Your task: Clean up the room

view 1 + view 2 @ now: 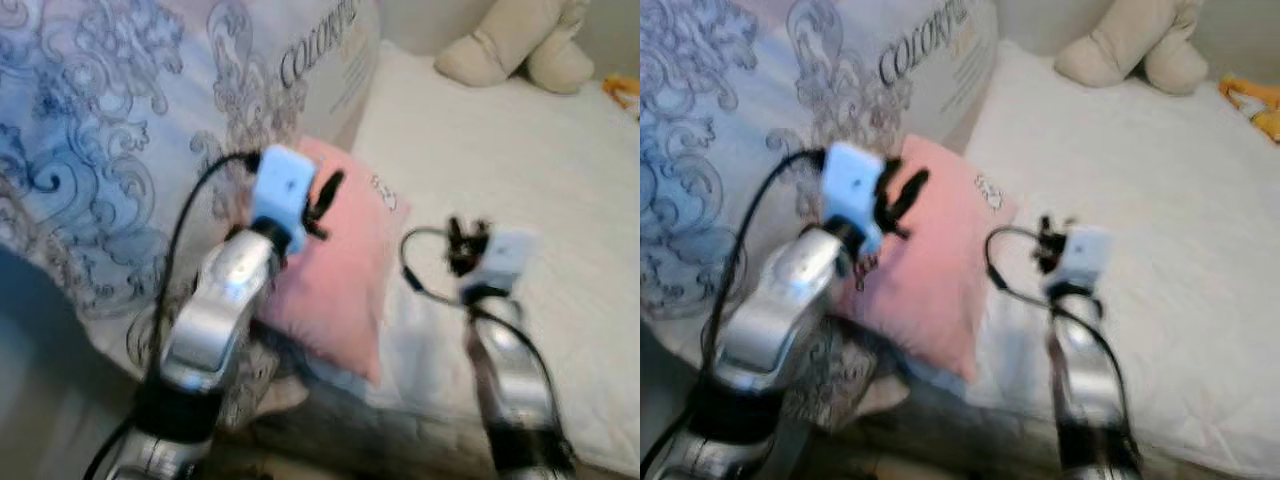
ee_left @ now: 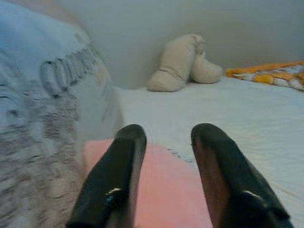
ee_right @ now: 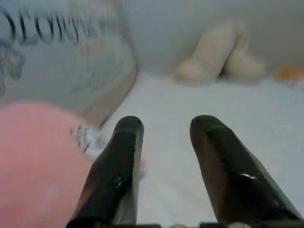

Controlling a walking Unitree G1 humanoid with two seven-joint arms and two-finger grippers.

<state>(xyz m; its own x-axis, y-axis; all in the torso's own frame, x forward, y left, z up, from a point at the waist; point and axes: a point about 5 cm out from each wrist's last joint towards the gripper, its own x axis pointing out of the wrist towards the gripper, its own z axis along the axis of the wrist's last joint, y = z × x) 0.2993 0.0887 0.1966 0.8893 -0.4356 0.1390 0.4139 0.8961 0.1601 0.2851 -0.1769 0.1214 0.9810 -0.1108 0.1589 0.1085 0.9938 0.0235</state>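
Both jaws stood parted, empty. Your left gripper [image 2: 164,142] hovered over the pink pillow [image 1: 335,290]; right gripper [image 3: 161,137] above the white mattress [image 1: 500,160].

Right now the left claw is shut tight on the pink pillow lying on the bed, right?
Not quite. The left claw is open above the pink pillow, gripping nothing, as the left wrist view shows. The pillow does lie on the bed.
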